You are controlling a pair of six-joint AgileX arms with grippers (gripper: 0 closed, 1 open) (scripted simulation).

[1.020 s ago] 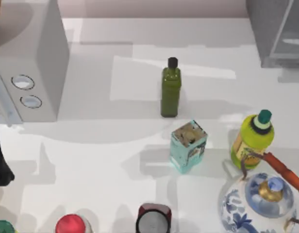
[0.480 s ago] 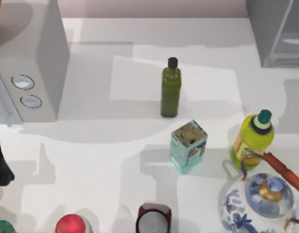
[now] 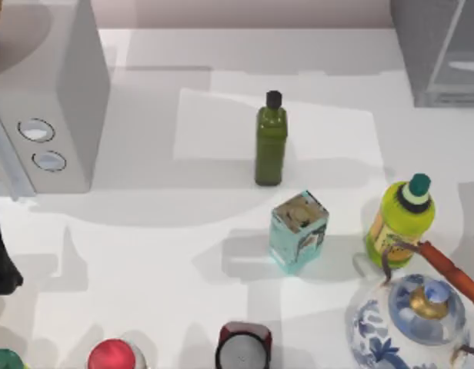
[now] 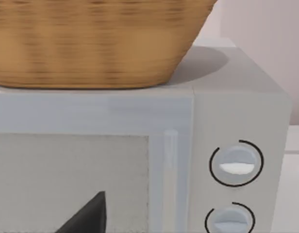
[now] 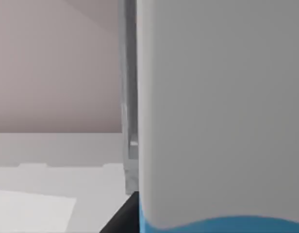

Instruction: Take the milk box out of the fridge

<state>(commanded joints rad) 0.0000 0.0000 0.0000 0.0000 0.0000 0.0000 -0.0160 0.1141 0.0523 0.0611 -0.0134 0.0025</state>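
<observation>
You can see the fridge (image 3: 441,50) at the far right corner of the tabletop (image 3: 183,254). In the right wrist view a big pale grey wall (image 5: 222,107) stands very close, with a blue strip (image 5: 222,226) at its low edge; you cannot tell if that is the milk box. You cannot tell if either pincer is open or closed. The white oven with two dials (image 3: 41,115) sits at the far left, with a basket (image 4: 91,43) on top.
</observation>
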